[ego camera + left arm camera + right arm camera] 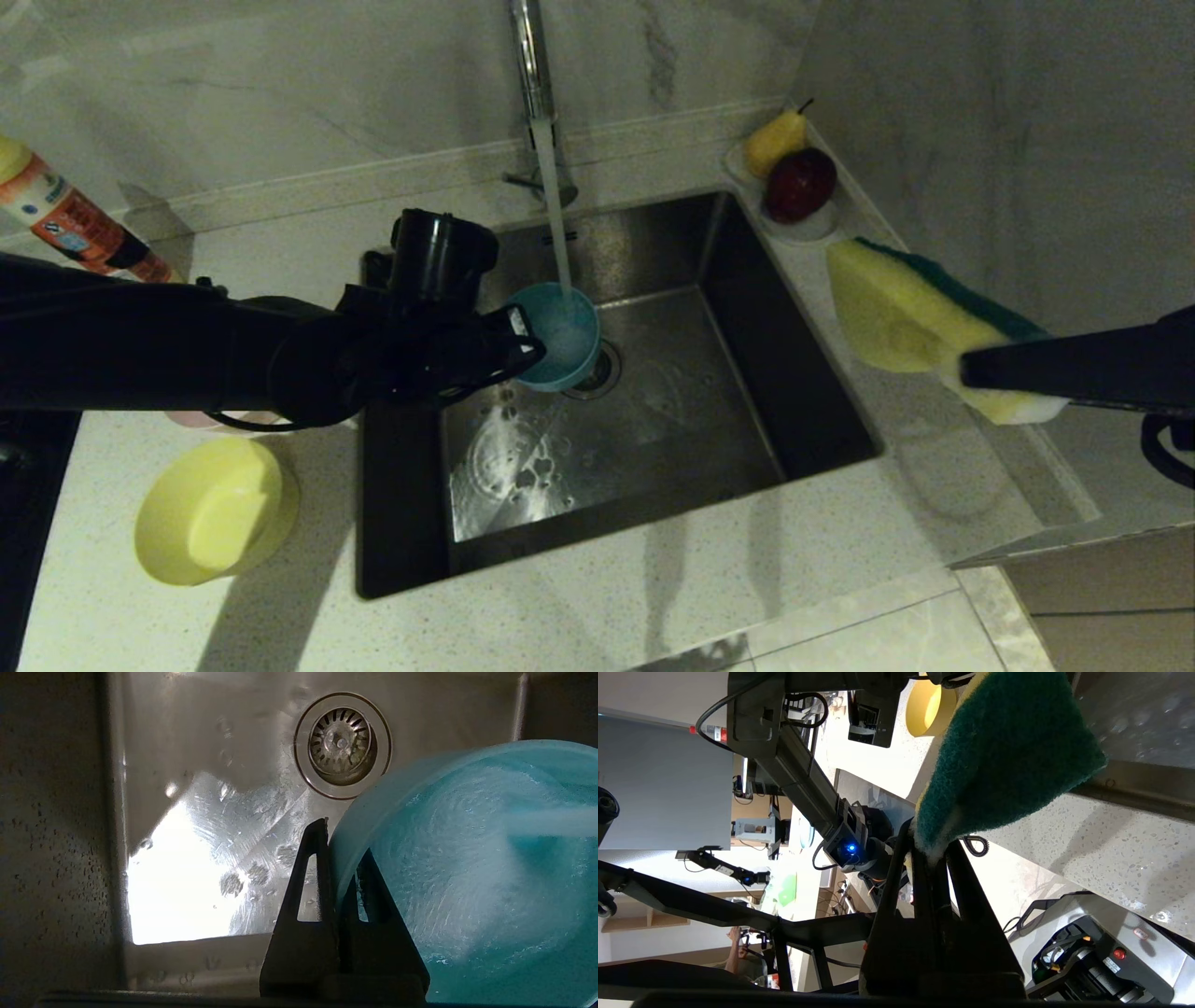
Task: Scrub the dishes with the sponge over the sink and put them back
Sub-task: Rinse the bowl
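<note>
Blue bowl (560, 338) is hanging over the sink (747, 317), tilted, w/ tap water (557, 224) running into it; drain strainer (342, 742) is just beyond it. My left gripper (338, 877) is pinching the bowl's rim, one finger inside, one outside. My right gripper (934, 858) is clamping the sponge (920, 313) by one end, holding it above the surface (840, 551) right of the sink, green side facing away from the head cam. Yellow bowl (213, 511) is standing upright on the surface left of the sink; pink bowl (201, 420) is mostly hiding behind my left arm. White dish (812, 227) w/ pear (773, 142) & apple (800, 184) is sitting at the back right corner. Bottle (70, 219) is standing far left.
</note>
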Controlling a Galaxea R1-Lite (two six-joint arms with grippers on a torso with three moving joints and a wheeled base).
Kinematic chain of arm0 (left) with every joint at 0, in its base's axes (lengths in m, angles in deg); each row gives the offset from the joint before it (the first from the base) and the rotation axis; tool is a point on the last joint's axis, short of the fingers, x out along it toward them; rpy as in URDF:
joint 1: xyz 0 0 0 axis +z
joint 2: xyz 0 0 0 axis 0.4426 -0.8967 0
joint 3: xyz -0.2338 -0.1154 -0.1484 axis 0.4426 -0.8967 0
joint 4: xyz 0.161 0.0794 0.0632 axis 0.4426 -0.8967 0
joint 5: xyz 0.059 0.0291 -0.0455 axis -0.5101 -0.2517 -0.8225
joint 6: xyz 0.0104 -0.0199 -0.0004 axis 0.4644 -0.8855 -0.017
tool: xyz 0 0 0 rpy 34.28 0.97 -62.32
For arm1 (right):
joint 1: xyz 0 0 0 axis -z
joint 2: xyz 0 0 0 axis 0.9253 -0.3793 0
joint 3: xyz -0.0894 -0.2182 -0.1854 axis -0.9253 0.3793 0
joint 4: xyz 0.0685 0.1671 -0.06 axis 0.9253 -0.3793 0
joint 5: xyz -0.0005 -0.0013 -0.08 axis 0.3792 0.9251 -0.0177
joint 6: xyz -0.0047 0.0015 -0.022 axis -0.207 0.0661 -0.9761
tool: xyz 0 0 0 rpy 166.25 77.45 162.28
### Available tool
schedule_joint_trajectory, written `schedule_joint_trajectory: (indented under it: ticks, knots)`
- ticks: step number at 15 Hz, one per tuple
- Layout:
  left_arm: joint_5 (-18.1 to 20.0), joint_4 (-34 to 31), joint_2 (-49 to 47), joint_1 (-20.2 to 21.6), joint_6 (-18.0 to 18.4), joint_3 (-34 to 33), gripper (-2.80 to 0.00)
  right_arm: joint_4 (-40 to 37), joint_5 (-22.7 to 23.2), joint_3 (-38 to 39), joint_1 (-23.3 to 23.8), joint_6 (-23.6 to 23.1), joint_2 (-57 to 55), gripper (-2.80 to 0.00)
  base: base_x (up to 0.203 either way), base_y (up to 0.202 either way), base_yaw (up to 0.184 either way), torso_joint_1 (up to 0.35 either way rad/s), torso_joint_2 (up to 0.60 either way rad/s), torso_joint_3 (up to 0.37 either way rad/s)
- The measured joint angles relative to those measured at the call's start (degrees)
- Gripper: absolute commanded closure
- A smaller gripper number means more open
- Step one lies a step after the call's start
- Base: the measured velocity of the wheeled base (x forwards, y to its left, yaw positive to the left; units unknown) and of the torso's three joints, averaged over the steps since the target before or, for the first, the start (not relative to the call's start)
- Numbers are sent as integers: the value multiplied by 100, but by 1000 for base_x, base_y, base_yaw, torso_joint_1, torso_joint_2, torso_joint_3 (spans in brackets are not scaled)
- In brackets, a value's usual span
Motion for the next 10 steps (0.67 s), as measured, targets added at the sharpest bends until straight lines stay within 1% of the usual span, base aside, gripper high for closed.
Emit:
schedule_joint_trajectory:
  ticks: [8,9,10]
  knots:
    - [-16,1,96,-20,6,-80,0,0,10,90,68,-1,2,0,0,0,0,0,0,0]
    - [-46,6,129,-22,12,-141,0,-1,25,98,95,0,4,0,0,0,0,0,0,0]
    - [-214,21,172,-24,24,-237,0,-1,74,119,115,-2,6,0,0,0,0,0,0,0]
